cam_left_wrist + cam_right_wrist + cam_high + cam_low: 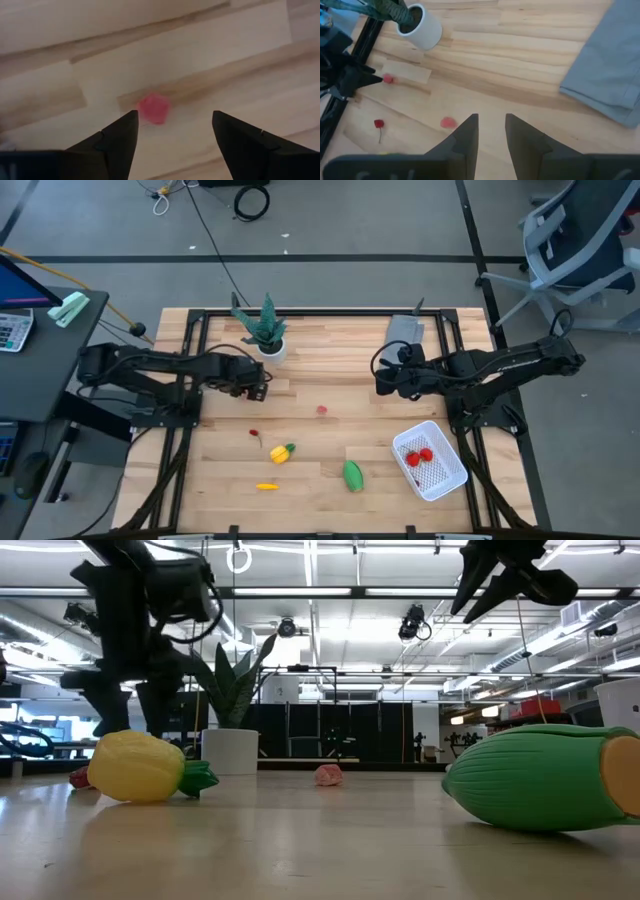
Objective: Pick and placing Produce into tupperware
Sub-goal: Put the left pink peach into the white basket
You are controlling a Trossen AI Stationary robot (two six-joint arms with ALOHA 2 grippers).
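Note:
My left gripper (262,388) hovers open, low over the table's left centre. In its wrist view a small pink-red piece (152,109) lies on the wood just ahead of the open fingers (175,115), nearer one of them. My right gripper (382,380) hangs above the table's right centre, fingers a little apart (492,117), over bare wood. The white tupperware (447,473) sits near the right front corner with red pieces (419,457) inside. On the table lie another pink piece (322,409), a stemmed red one (254,433), a yellow piece with green end (283,452), a thin yellow-orange one (267,486) and a green oblong (353,476).
A potted plant in a white pot (268,338) stands at the far edge, close behind my left gripper. A folded grey cloth (405,328) lies at the far right. Black frame rails run along both sides of the table. Bare wood lies between the two grippers.

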